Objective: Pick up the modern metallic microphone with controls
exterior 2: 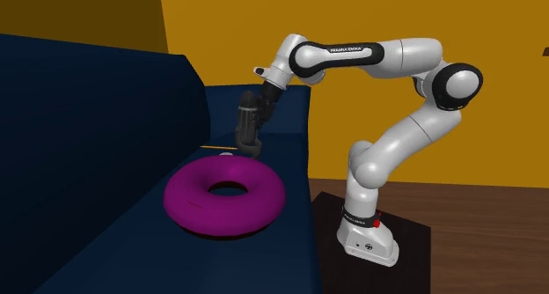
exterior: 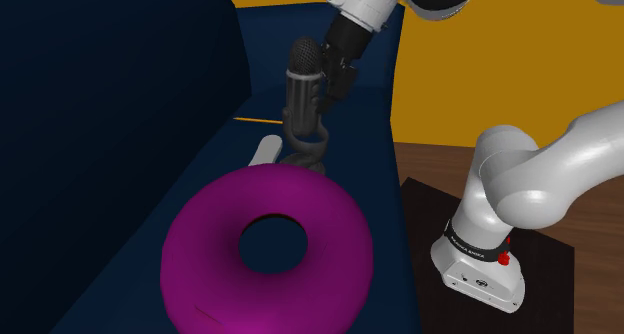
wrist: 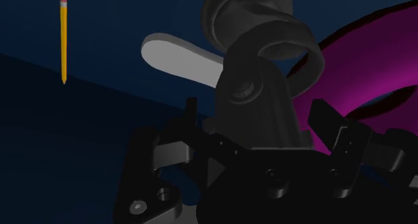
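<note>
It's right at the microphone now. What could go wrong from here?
1. The jaws stand open around the mic, high up; if they close there, it could tip or slip.
2. Its base sits close by the purple ring, so a tilted lift might snag on it.

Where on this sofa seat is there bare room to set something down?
Bare seat lies between the backrest and the purple ring, toward the shoulder view's lower left. A narrower strip runs between the ring and the seat's front edge. Crowded beyond the ring: the microphone, a pale flat piece, the pencil and the gripper.
</note>
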`<state>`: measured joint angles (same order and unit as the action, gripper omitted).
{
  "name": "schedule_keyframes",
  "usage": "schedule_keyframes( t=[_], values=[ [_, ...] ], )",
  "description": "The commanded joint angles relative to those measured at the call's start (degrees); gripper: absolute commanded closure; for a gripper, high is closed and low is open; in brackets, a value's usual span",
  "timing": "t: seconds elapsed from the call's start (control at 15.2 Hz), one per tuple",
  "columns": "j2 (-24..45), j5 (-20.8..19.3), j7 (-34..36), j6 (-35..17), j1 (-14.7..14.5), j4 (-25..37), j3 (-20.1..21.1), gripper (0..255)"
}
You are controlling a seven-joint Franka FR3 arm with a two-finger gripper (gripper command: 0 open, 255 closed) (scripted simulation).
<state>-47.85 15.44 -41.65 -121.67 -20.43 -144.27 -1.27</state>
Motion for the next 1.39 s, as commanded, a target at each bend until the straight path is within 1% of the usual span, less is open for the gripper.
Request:
schedule_keyframes(
  t=[0.0,0.2,0.33,0.4,0.99,1.32],
  values=[
    [-0.3,0.2,-0.5,-1.5,-0.2,-1.6,0.0,0],
    [-0.5,0.7,-1.2,-4.0,-0.3,-4.4,0.0,0],
    [-0.5,0.7,-1.2,-4.0,-0.3,-4.4,0.0,0],
    [-0.4,0.7,-1.2,-4.1,-0.4,-4.4,0.0,255],
    [-0.5,0.7,-1.2,-4.0,-0.3,-4.4,0.0,255],
    [-0.2,0.1,-0.3,-0.5,-0.1,-0.4,0.0,255]
  ],
)
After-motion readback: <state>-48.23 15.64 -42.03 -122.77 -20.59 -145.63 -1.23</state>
